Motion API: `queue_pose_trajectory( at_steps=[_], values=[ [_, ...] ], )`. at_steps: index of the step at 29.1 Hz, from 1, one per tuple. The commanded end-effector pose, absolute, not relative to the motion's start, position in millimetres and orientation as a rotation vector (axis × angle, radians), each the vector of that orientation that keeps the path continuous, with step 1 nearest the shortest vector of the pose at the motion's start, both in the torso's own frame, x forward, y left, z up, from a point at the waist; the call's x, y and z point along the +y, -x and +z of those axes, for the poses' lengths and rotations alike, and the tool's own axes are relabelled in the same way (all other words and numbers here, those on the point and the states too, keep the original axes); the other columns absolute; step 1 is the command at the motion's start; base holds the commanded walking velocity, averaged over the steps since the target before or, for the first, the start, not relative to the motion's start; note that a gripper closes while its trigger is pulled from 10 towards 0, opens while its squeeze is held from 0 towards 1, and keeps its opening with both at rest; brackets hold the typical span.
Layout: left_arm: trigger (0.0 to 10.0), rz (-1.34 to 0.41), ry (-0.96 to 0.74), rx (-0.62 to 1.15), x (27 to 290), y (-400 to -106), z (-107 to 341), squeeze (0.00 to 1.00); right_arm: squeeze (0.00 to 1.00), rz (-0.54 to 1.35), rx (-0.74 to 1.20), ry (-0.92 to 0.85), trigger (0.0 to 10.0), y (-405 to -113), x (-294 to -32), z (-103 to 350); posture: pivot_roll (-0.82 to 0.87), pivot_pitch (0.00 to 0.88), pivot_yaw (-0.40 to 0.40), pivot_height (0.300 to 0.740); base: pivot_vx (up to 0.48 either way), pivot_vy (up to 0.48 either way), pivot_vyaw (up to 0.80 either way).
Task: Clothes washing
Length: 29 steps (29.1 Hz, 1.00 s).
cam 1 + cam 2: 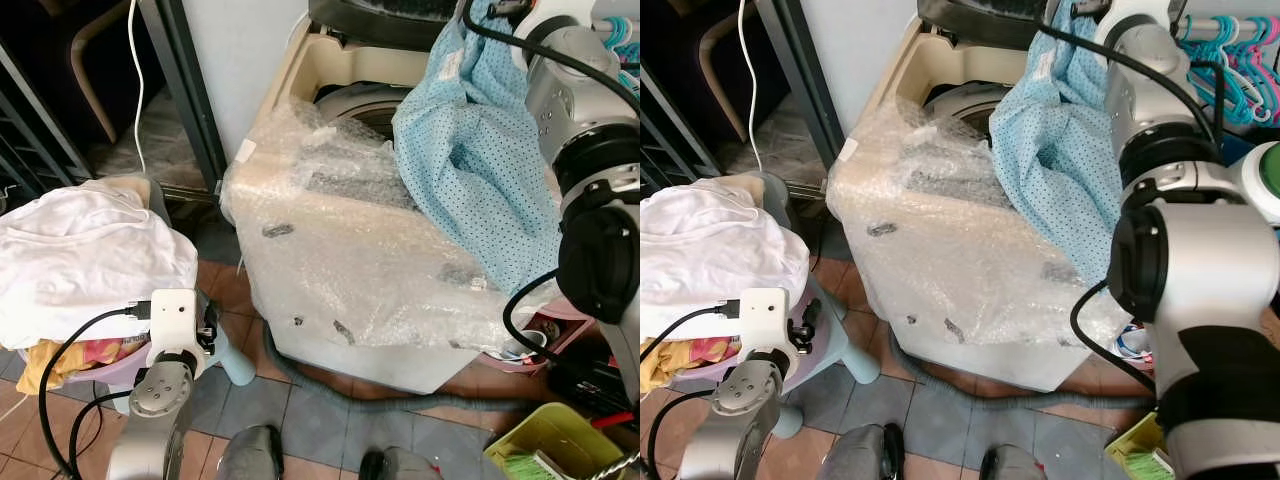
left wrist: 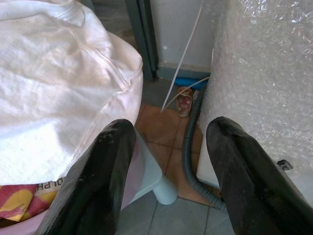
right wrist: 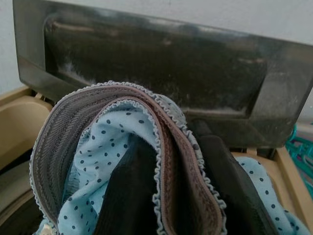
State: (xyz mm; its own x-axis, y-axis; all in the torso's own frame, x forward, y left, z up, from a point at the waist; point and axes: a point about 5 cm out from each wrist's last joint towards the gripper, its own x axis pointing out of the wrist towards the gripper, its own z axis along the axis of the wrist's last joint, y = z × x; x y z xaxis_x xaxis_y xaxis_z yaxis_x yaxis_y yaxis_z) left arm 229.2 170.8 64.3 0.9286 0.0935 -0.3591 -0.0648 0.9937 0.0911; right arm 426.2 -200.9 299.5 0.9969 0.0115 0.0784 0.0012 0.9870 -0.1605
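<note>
up high, the right gripper (image 3: 171, 196) pinched shut on a light-blue dotted garment (image 1: 480, 160) draped over the bubble-wrapped cream washing machine (image 1: 370, 270); the left gripper (image 2: 166, 181) hung open.

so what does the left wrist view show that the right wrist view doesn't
Left wrist view: the open left end effector beside the white cloth heaped on a basket, a grey drain hose on the tiled floor, and the washer's bubble-wrapped side.

Right wrist view: the right end effector shut on the blue dotted garment, its grey elastic band looped over the fingers, before the dark raised lid.

Both: parts of the washing machine and laundry.
</note>
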Motion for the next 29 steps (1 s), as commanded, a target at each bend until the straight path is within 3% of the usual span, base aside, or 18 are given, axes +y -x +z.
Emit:
queue_pose_trajectory(
  at_steps=[1, 3, 7, 9, 16, 22, 26, 29],
  values=[
    [10.0, 0.081, -0.085, 0.386, 172, -228, 63, 0.0, 1.0, 0.05, -0.04, 0.183, 10.0, -427, -197, 295, 0.08, 0.087, 0.006, 0.74, 0.0, 0.0, 0.0],
    [10.0, 0.065, -0.085, 0.39, 169, -231, 62, 0.0, 1.0, 0.254, 0.057, 0.286, 10.0, -423, -190, 264, 0.07, 0.085, 0.013, 0.74, 0.0, 0.0, 0.0],
    [10.0, 0.06, -0.087, 0.392, 169, -232, 62, 0.0, 1.0, 0.317, -0.047, 0.376, 10.0, -419, -194, 269, 0.06, 0.083, 0.019, 0.74, 0.0, 0.0, 0.0],
    [10.0, 0.054, -0.088, 0.392, 169, -232, 61, 0.0, 1.0, 0.327, -0.174, 0.302, 10.0, -416, -200, 289, 0.05, 0.078, 0.021, 0.74, 0.0, 0.0, 0.0],
    [10.0, 0.039, -0.087, 0.393, 166, -234, 61, 0.0, 1.0, 0.324, -0.437, 0.302, 10.0, -399, -221, 321, 0.02, 0.077, 0.034, 0.74, 0.0, 0.0, 0.0],
    [10.0, 0.028, -0.086, 0.395, 165, -235, 60, 0.0, 1.0, 0.327, -0.482, 0.262, 10.0, -387, -241, 324, 0.0, 0.075, 0.041, 0.74, 0.0, 0.0, 0.0],
    [10.0, 0.017, -0.082, 0.395, 164, -238, 59, 0.0, 1.0, 0.535, -0.4, 0.087, 10.0, -358, -263, 305, -0.01, 0.073, 0.045, 0.74, 0.0, 0.0, 0.0],
    [10.0, 0.012, -0.08, 0.393, 164, -239, 59, 0.0, 1.0, 0.599, -0.393, 0.061, 10.0, -343, -266, 301, -0.02, 0.071, 0.049, 0.74, 0.0, 0.0, 0.0]
  ],
)
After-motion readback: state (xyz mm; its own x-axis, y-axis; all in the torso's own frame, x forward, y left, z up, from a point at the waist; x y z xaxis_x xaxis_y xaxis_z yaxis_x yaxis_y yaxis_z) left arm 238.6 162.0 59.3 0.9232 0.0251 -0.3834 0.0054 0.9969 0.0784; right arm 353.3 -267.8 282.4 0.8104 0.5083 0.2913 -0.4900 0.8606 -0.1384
